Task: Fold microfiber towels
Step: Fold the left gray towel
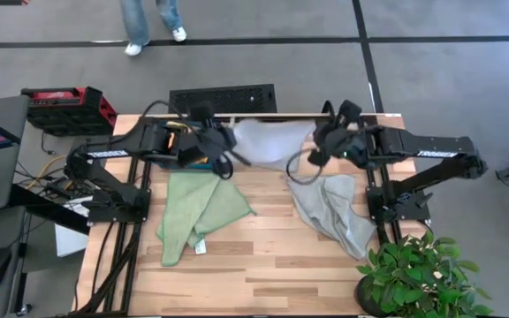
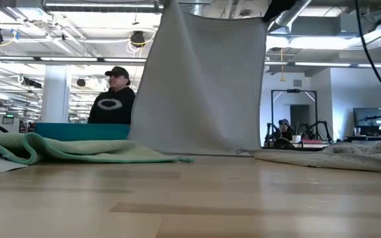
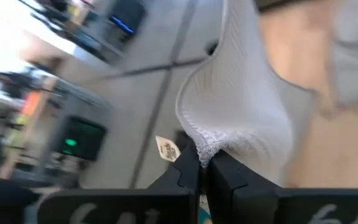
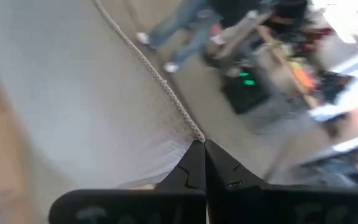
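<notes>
A pale grey towel (image 1: 268, 140) hangs spread between my two grippers at the table's far edge; in the low view it (image 2: 204, 86) hangs like a curtain, its lower edge (image 2: 197, 153) on or just above the wood. My left gripper (image 1: 224, 141) and my right gripper (image 1: 321, 141) are each shut on an upper corner. A light green towel (image 1: 197, 208) with a small white tag lies crumpled at the left. The second grey towel (image 1: 334, 212) lies crumpled at the right. The orange towel is barely in view. My left gripper pinches the grey towel's upper corner (image 3: 207, 148) between its two shut fingers, right at the stitched edge. The towel hangs below the hold. My right gripper pinches the other upper corner (image 4: 196, 138) between its shut fingers at the stitched hem. The top edge runs fairly straight between the two grippers.
A dark teal tray (image 2: 81, 131) stands at the far left behind the green towel. A potted plant (image 1: 418, 274) stands at the near right corner. A person (image 2: 113, 96) stands beyond the table. Bare wood lies in the near middle (image 1: 263, 265).
</notes>
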`<state>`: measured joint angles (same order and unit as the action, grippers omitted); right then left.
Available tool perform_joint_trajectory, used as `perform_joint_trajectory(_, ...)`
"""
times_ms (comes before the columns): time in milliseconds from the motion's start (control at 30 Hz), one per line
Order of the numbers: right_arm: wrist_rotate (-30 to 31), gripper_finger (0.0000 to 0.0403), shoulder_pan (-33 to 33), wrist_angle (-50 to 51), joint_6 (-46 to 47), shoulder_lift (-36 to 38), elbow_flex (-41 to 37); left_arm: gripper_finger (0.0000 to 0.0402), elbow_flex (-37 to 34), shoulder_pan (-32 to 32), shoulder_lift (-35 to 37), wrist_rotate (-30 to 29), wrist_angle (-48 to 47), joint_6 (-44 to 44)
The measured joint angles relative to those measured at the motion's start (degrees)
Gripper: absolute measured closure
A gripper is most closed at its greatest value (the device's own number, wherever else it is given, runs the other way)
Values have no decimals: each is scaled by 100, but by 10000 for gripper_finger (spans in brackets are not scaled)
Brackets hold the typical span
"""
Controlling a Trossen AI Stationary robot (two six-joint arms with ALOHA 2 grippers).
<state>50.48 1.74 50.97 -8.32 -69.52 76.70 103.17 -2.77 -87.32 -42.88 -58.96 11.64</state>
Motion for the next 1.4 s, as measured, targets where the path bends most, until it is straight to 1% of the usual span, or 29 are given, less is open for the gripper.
perform_joint_trajectory(167,-763,395,692,862,941,-11,-2,401,-3,-506,0,341,-1149,-1287)
perform_joint_trajectory(300,-1155,395,1263,1364,1606,-11,-2,401,-3,-903,1,828,-1597,-2182)
perform_joint_trajectory(467,-1835,395,1903,1806,2340,-11,-2,401,-168,-1416,2,1419,-1728,-3071)
perform_joint_trajectory(667,-2487,395,2657,1744,2798,-13,-4,401,-711,-2002,-3,1913,-1669,-3993)
perform_joint_trajectory(833,-2623,395,3235,1681,3350,-214,-29,401,-1320,-2477,-6,2259,-1106,-4425)
perform_joint_trajectory(900,-2643,395,3405,1502,3429,-327,-147,401,-1604,-2635,1,2415,-738,-4541)
perform_joint_trajectory(967,-2790,395,3551,1228,3439,-486,-322,401,-1880,-2772,-6,2579,-416,-4598)
perform_joint_trajectory(1133,-3102,395,3800,593,3496,-1006,-544,401,-2450,-3050,-3,2950,365,-4908)
perform_joint_trajectory(1400,-3412,395,3978,-114,3895,-1923,-701,401,-3259,-3530,-3,3063,1386,-5572)
